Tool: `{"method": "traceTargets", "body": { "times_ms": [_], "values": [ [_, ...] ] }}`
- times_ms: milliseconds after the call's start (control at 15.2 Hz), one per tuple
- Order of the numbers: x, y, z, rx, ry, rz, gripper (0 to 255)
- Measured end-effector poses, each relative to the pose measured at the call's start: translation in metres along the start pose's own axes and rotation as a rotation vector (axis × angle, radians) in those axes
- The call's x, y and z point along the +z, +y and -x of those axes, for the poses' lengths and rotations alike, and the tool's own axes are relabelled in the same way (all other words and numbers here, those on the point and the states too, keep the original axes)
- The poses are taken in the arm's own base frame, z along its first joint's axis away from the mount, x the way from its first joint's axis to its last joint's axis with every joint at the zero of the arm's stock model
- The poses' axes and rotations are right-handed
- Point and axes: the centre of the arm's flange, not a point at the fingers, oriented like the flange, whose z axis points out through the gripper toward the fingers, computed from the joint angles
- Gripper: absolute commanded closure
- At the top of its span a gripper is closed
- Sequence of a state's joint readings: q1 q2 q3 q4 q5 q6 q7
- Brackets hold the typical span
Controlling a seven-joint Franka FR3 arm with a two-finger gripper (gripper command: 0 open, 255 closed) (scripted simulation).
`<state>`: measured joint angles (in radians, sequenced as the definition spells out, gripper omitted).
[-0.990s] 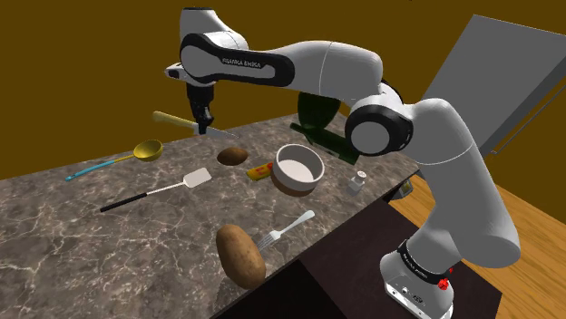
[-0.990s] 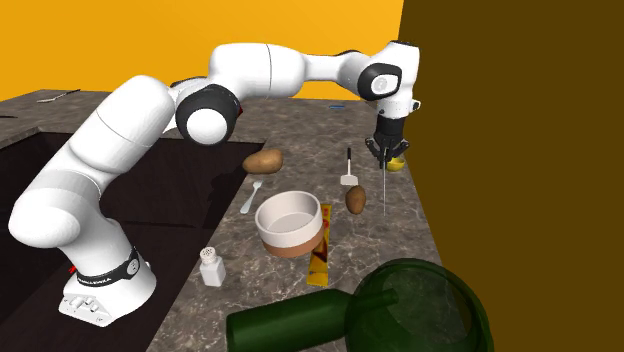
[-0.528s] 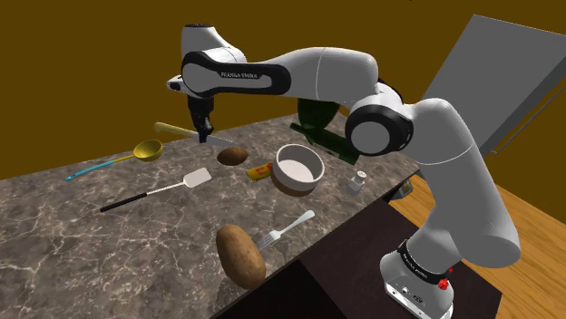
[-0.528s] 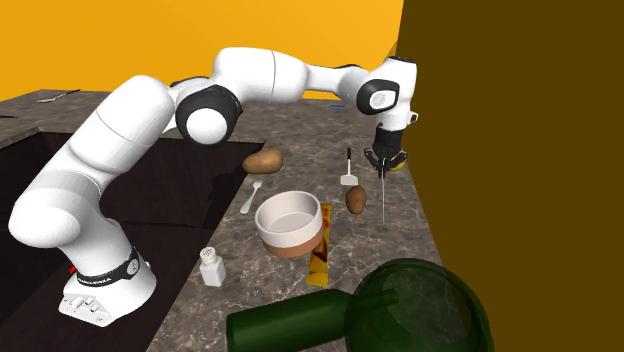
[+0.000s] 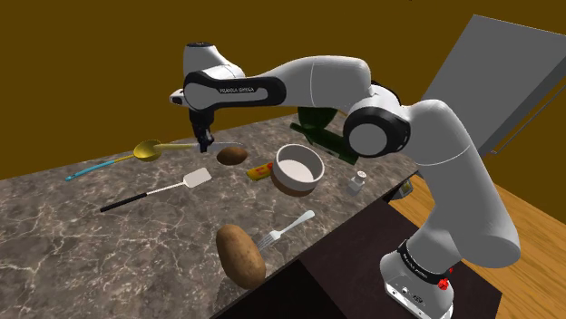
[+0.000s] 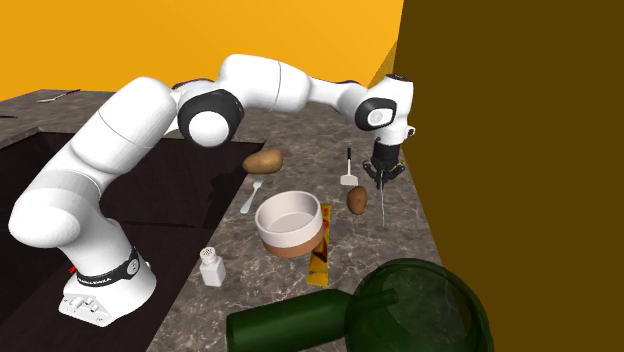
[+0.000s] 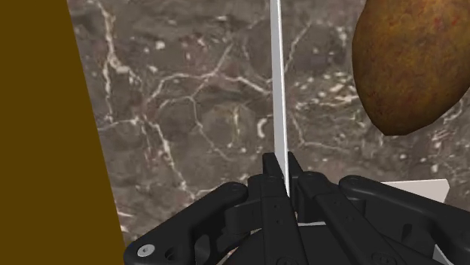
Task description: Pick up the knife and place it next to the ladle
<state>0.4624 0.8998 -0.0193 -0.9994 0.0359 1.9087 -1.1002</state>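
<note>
Your black tool (image 5: 205, 146) is clamped on the thin silver-bladed, yellow-handled knife (image 7: 277, 90), blade btwn the fingers. Knife's low by the dark marbled bench's (image 5: 91, 236) wall-side edge, btwn the gold ladle w/ blue handle (image 5: 145, 150) & small brown potato (image 5: 232, 155).

Marbled counter (image 5: 91, 245), ladle (image 5: 148, 150), spatula (image 5: 156, 191), potato (image 5: 239, 255), bowl (image 5: 299, 169)
</note>
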Motion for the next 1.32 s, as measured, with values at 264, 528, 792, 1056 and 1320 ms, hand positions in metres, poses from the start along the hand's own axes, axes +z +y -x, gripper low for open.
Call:
{"method": "traceTargets", "body": {
  "times_ms": [264, 528, 792, 1056, 1320],
  "values": [
    [0.007, -0.001, 0.000, 0.000, 0.000, 0.000, 255],
    [0.007, -0.001, 0.000, 0.000, 0.000, 0.000, 0],
    [0.008, -0.001, 0.000, 0.000, 0.000, 0.000, 0],
    [-0.009, 0.001, -0.001, 0.000, 0.000, 0.001, 0],
    [-0.039, 0.000, 0.000, 0.000, 0.001, 0.001, 0]
  ]
}}
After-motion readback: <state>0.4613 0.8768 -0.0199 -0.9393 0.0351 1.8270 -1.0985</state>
